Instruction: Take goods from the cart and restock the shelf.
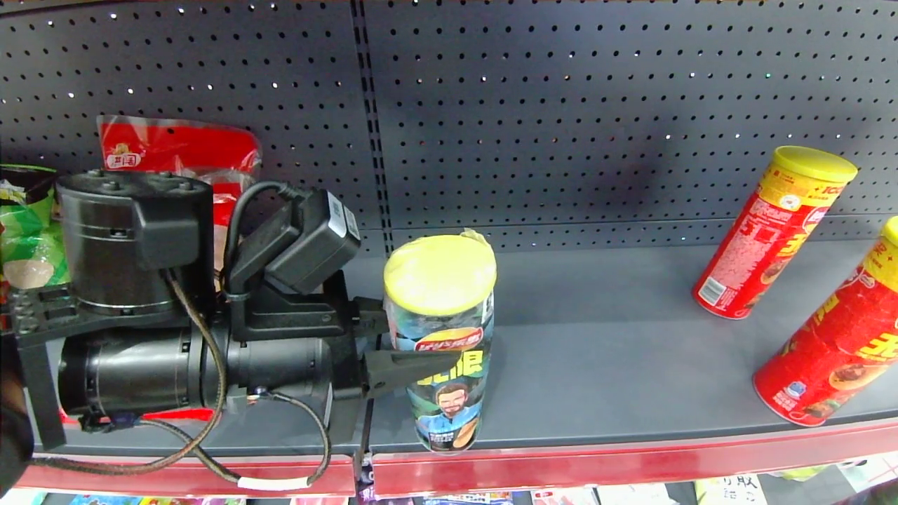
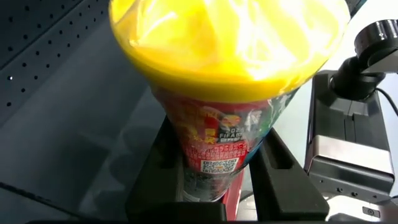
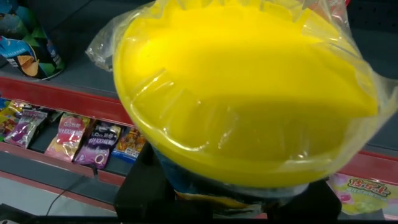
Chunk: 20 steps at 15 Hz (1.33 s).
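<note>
Shelf view, read left to right. At the far left a green bag (image 1: pixel 28 238) and a red bag (image 1: pixel 182 151) lean on the perforated back panel, partly hidden by your left arm.

Your left gripper (image 1: pixel 428 347) comes in from the left and is clamped on a can (image 1: pixel 449 400) with a yellow lid. One finger crosses the front of the label about halfway up. The mid-height hold probably keeps the tall can upright as you place it. The can stands upright at the front edge of the shelf (image 1: pixel 617 351), its base just behind the red lip. Whether it rests there or hangs just above is hard to tell.

Right of the can is an open stretch of grey shelf. Farther right stand two red cans (image 1: pixel 772 231), also yellow-lidded, one behind the other. The open stretch looks like the space you are filling.

Your right gripper (image 3: pixel 224 199) sits out in front of the shelf's red lip, closed around a second can (image 3: pixel 242 93). Clear wrap covers this can's yellow lid. It appears to be waiting its turn. Below the lip, snack packets (image 3: pixel 93 140) line a lower shelf.
</note>
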### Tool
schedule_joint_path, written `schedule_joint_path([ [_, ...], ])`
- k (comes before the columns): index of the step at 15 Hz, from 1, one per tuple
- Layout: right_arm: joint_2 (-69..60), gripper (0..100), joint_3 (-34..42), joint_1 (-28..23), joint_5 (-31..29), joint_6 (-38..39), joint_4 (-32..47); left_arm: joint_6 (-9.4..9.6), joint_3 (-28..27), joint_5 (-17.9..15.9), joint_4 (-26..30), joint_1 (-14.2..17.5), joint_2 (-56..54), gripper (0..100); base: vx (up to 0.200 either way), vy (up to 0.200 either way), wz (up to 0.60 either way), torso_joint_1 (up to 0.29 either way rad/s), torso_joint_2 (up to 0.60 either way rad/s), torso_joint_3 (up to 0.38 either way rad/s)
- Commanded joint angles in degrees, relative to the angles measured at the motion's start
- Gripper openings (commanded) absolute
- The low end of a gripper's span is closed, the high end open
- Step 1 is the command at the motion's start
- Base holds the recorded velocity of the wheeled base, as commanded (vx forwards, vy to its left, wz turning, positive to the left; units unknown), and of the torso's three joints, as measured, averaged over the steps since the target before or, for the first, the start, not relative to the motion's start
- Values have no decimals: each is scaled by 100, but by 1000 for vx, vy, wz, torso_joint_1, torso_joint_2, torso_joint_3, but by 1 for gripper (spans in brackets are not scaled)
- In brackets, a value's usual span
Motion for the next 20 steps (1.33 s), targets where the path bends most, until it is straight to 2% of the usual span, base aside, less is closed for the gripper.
schedule_joint_path([
  [1,115,0,-51,35,56,-4,0,5,11,1,13,0,23,100,0,0,0,0,0,0],
  [4,554,0,-359,422,188,-57,8,-12,90,19,4,0,-13,100,0,0,0,0,0,0],
  [7,1424,0,-930,1222,170,-206,-9,-3,424,160,-23,18,-197,100,0,0,0,0,0,0],
  [10,2611,0,-1581,1943,162,-303,-71,-56,1259,502,-14,194,-821,100,0,0,0,0,0,0],
  [12,3235,0,-2011,2110,188,-303,-79,-56,1725,625,13,299,-1269,100,0,0,0,0,0,0],
  [14,4043,0,-2670,2356,329,-303,-71,-232,2146,845,30,387,-1814,100,0,0,0,0,0,0],
  [15,4360,0,-2899,2435,329,-312,-71,-320,2226,968,39,387,-1973,100,0,0,0,0,0,0],
  [17,4914,0,-3303,2611,329,-312,-123,-346,2269,1135,136,378,-2192,100,0,0,0,0,0,0],
  [20,5836,0,-3699,2751,285,-417,-853,-346,2243,1206,470,378,-2447,100,0,0,0,0,0,0],
])
